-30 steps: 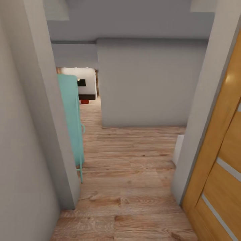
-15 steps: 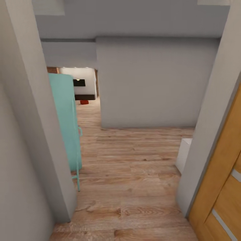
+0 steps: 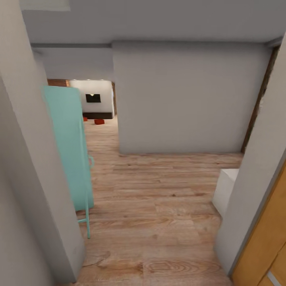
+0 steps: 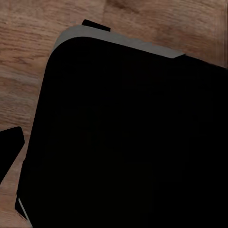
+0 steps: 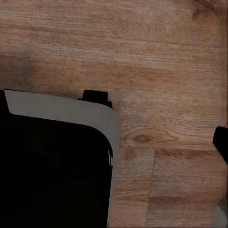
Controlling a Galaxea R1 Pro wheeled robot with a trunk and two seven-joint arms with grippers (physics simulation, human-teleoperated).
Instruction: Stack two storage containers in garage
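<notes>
Far down the hallway, on the living room's wood floor, one orange-red storage container (image 3: 99,121) lies in front of the dark low bench (image 3: 97,115). A sliver of a second red box (image 3: 85,118) peeks out beside the teal ironing board's edge. Above them hangs the black TV (image 3: 93,98). Both are several metres away from me. In the left wrist view my left gripper (image 4: 114,152) shows one dark fingertip (image 4: 10,146) at the frame's edge, nothing held. My right gripper (image 5: 114,142) likewise shows a fingertip (image 5: 221,142) at the edge, over bare planks.
A folded teal ironing board with thin legs stands against the left wall. A grey wall block (image 3: 186,99) closes the passage ahead; the way bends left of it. A white box (image 3: 225,190) and the orange door (image 3: 262,246) sit at the right. My black base (image 4: 128,137) is below.
The whole view has shifted as I rolled forward through the doorway. The orange door has slid mostly out at the right, and more of the living room, with a second red box, has appeared.
</notes>
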